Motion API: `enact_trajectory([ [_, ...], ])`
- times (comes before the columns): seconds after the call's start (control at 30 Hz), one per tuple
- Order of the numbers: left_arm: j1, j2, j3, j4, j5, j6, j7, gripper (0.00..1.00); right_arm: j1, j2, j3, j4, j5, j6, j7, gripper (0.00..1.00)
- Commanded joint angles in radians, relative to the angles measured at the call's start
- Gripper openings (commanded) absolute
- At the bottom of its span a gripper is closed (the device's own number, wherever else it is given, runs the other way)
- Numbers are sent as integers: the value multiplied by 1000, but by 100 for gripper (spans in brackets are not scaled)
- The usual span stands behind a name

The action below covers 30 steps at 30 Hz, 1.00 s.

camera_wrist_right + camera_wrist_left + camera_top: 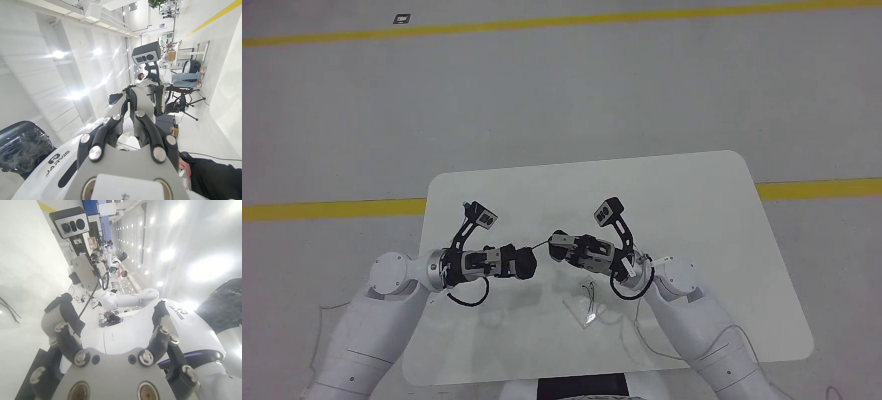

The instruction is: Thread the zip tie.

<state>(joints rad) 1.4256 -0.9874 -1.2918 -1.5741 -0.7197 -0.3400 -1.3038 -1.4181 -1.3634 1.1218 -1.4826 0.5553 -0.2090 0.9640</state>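
While your left gripper (108,306) hangs wide open above the table (692,200), the zip tie (88,298) is a thin black strip that runs from the right gripper (558,244) across to it. The strip's near end sits right by one of the left fingers (64,313), not in the gap between the two. The right gripper looks pinched shut on the far end of the strip, though the pinch itself is hard to see. The two grippers face each other, nose to nose and very near. I think the job now is to feed the loose end into the tie's little head. I cannot see that head, so go slow. Slide the left gripper a bit sideways until the strip lies in the middle of its gap, then close softly. Do not squeeze hard or tug, because the strip is thin and bendy and can flick away. Hold the right gripper steady while you do it. More ties (589,300) lie on the table below the right gripper; leave them alone.
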Motion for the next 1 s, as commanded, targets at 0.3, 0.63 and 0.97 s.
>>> enact_trajectory([
  [0.3, 0, 0, 0, 0, 1, 0, 0, 100, -10, 2, -12, -25, -6, -11, -30, 0],
  [0.63, 2, 4, 11, -20, 54, 20, 49, 100, -2, 5, -33, -30, 17, -26, -36, 0],
  [0.97, -3, 5, 16, -21, 64, 19, 63, 100, 5, 5, -41, -19, 57, -22, -34, 0],
])
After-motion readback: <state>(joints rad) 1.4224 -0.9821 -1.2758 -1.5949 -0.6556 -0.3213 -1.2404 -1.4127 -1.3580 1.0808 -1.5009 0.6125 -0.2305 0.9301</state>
